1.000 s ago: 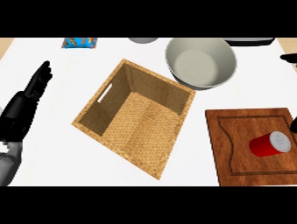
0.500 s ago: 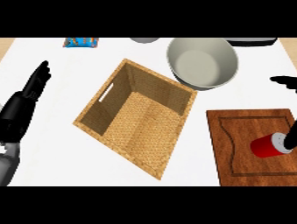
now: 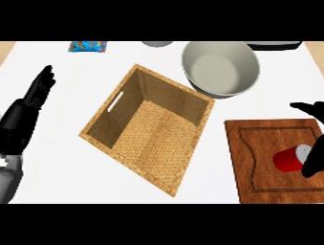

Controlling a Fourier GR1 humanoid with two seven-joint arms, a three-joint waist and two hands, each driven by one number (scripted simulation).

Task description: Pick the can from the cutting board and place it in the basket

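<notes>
One small red cylindrical can (image 3: 288, 159) with a pale top stands upright on the brown wooden cutting board (image 3: 263, 153), a rectangular slab with a routed groove round its edge, which sits just to the right of the woven wicker basket (image 3: 150, 127). The black right hand (image 3: 322, 143) reaches over the board from the right edge, its fingers hanging down against the can's pale end and its thumb stretched out toward the basket; whether the fingers actually close round the can cannot be told. The basket is one square, open-topped box of tan weave with woven wicker walls and a slot handle in its left wall, turned corner-on so that it looks like a diamond on the white counter (image 3: 72, 95). Well to the left of the basket, the black left hand (image 3: 25, 115) rests with straight fingers pointing up, holding nothing. Beyond the basket, touching its far right corner, stands one large round grey bowl (image 3: 221, 68) with a smooth pale inside. Farther back, left of the bowl, lies one small blue packet (image 3: 89, 46).
</notes>
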